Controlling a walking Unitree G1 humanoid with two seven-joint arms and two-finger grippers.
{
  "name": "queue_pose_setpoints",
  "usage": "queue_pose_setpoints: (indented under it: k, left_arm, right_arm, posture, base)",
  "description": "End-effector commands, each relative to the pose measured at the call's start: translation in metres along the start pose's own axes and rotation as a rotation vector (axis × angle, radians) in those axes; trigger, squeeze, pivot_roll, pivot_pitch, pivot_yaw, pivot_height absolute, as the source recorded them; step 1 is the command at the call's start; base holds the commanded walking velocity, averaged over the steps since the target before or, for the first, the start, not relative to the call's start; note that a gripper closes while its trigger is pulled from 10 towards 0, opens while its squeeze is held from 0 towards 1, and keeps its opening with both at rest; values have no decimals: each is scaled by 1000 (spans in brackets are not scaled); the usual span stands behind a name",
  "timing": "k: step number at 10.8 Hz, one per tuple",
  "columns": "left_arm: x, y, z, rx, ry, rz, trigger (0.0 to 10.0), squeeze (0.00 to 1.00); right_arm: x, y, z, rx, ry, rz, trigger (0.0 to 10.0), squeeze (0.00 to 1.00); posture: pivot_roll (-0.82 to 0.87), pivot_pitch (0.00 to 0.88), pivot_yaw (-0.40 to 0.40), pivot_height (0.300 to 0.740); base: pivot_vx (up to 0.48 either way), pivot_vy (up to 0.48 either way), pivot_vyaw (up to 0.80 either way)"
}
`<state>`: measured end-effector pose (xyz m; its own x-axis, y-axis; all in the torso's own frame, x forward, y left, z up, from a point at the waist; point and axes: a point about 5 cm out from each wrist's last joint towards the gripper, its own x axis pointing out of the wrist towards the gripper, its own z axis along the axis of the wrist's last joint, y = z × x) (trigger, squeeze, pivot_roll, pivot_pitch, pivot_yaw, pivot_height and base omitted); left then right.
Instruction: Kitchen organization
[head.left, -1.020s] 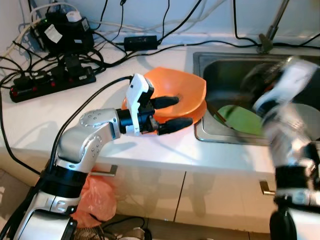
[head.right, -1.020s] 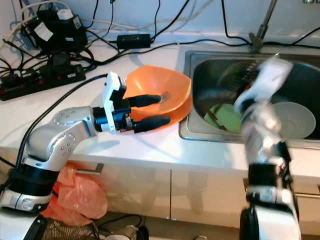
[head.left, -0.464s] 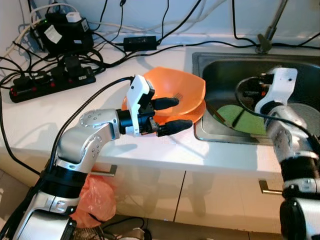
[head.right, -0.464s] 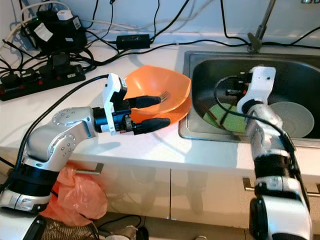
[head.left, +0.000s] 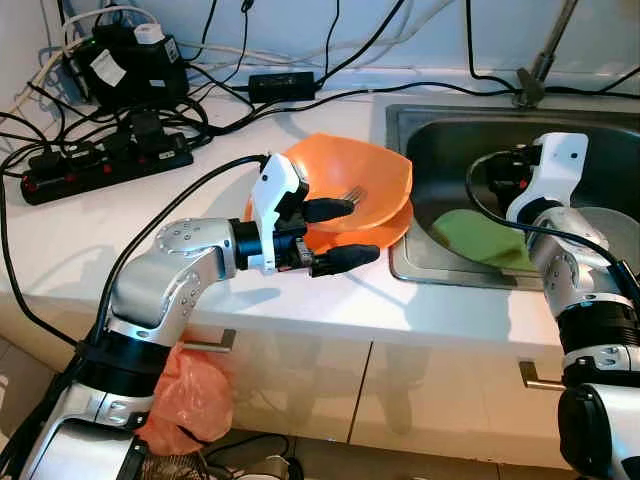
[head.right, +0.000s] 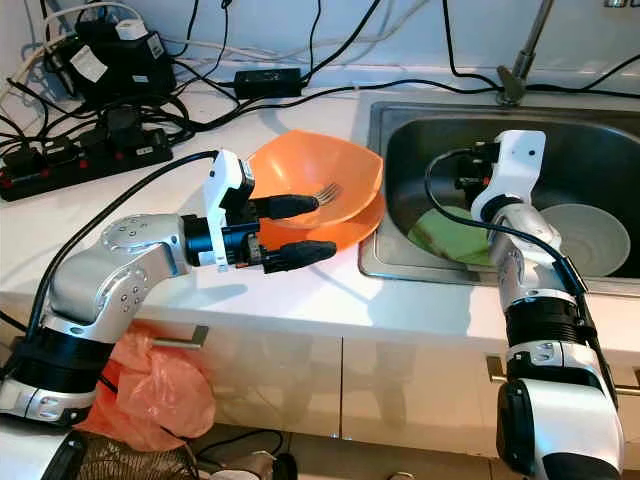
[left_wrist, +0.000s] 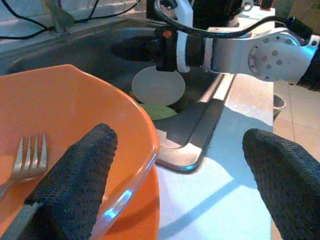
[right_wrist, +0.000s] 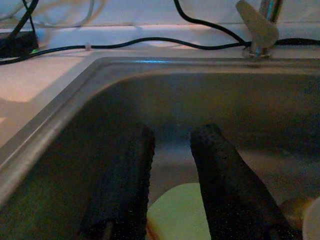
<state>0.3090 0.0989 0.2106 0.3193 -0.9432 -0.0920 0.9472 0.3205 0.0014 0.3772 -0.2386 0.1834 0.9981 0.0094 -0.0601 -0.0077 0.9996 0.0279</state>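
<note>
White kitchen countertop with a stainless sink set into it, white cabinet fronts below. Black power strip and tangled cables sit at the back by the wall. Stacked orange bowls rest on the counter just beside the sink edge, a fork inside the top one. Left gripper has fingers apart, straddling the bowl rim. Right gripper is above the sink, fingers slightly apart, over a green plate; white bowl beside it. Orange plastic bag hangs below the counter.
</note>
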Motion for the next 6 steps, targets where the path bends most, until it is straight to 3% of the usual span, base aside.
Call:
queue_pose_setpoints:
  k: [1, 3, 4, 5, 6]
  left_arm:
    - [0, -2, 0, 31, 18, -9, 10000, 0]
    - [-2, 5, 6, 109, 19, 49, 10000, 0]
    - [-4, 9, 16, 190, 25, 82, 10000, 204]
    - [-6, 13, 21, 224, 26, 108, 10000, 1000]
    - [-14, 18, 28, 239, 19, 137, 10000, 1000]
  right_arm:
    - [2, -1, 4, 4, -13, 2, 10000, 1000]
    - [1, 3, 9, 39, -43, 10, 10000, 1000]
    - [0, 9, 14, 67, -79, 32, 10000, 1000]
    - [-1, 11, 18, 66, -105, 36, 10000, 1000]
    - [-6, 23, 25, 139, -156, 106, 10000, 1000]
  posture:
    - [90, 60, 78, 740]
    - [89, 59, 78, 740]
    - [91, 57, 78, 740]
    - [94, 55, 79, 740]
    - [98, 53, 83, 740]
  base:
    - [0, 0, 0]
    - [0, 0, 0]
    - [0, 0, 0]
    - [0, 0, 0]
    - [0, 0, 0]
